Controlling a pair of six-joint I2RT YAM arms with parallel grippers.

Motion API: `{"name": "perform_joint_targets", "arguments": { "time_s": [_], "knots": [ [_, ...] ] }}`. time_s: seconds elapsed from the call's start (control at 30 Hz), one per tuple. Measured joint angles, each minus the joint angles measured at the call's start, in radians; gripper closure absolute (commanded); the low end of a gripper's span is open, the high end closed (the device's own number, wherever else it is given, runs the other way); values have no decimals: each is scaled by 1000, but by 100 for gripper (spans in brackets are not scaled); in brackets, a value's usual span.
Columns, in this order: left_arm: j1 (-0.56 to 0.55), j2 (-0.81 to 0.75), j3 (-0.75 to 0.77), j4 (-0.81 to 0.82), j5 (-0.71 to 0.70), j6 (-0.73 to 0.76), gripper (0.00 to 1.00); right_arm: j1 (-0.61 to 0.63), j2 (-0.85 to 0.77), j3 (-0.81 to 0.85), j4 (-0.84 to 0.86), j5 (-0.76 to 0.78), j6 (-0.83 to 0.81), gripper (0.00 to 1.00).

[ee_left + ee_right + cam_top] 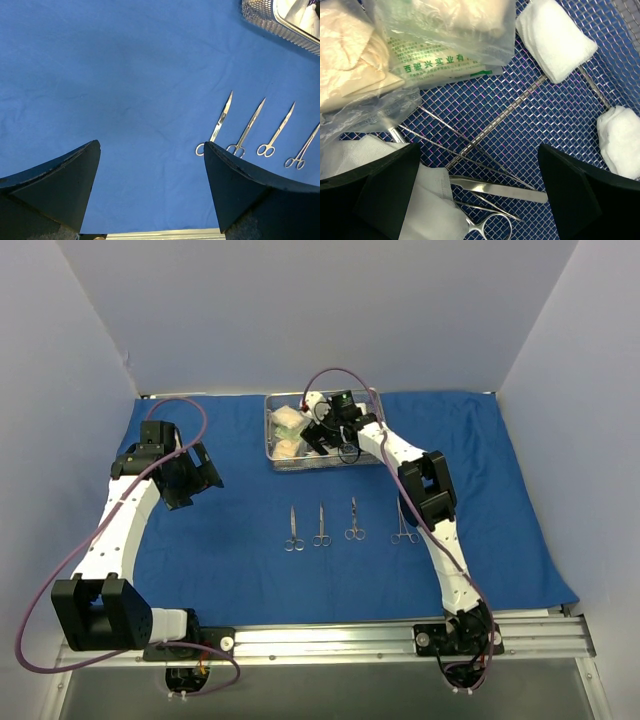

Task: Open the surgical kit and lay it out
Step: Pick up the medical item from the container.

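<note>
Top view: the left arm bends up from its base at the near left corner. The left end effector (195,477) hangs above the left part of the blue cloth (200,560) that covers the bench, holding nothing. The right arm stretches far forward, and the right end effector (322,438) is down inside the wire tray (270,445) at the far edge of the cloth. Four scissor-handled instruments (321,527) lie in a row on the cloth, on the near side of the tray and apart from one another.

Left wrist view: the fingers (65,175) stand wide over bare cloth with nothing between them. The row of instruments lies to their right, and a tray corner shows at top right.

Right wrist view: this shows the tray's contents, which the arm hides from above. The fingers are wide and empty above the mesh floor. Clear packets (445,40) with green print lie at top left, with white gauze pads (555,40) at the right. Tweezers (495,189) and a ring handle (495,227) lie low between the fingers.
</note>
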Motion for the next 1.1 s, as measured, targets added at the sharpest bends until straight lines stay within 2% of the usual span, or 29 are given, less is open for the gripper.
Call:
{"name": "perform_joint_targets", "arguments": {
  "time_s": [0.3, 0.43, 0.6, 0.77, 0.8, 0.87, 0.9, 0.97, 1.0, 1.07, 1.1],
  "knots": [
    [0, 11, -3, 9, 23, 4, 6, 0, 44, 53, -11, -16, -34, 4],
    [0, 15, -3, 10, 26, 4, 6, -6, 60, 81, -22, -1, 10, 15],
    [2, 25, -3, 11, 29, 4, 6, -29, 73, 82, 14, -8, 106, 21],
    [6, 28, -3, 13, 34, 4, 6, -76, 78, 82, 35, -8, 175, 32],
    [6, 28, -3, 13, 34, 4, 6, -83, 78, 82, 37, -8, 183, 37],
    [6, 28, -3, 14, 34, 4, 6, -97, 82, 82, 41, -8, 198, 41],
    [6, 28, -3, 14, 34, 4, 6, -104, 86, 82, 43, -8, 203, 49],
    [6, 28, -3, 14, 35, 4, 6, -111, 89, 82, 51, -21, 216, 55],
    [6, 29, -3, 14, 37, 4, 6, -111, 90, 82, 55, -19, 217, 64],
    [6, 30, -3, 14, 40, 4, 6, -111, 92, 82, 58, -23, 223, 69],
    [6, 32, -3, 14, 42, 4, 6, -111, 93, 82, 61, -24, 226, 76]
  ]
}}
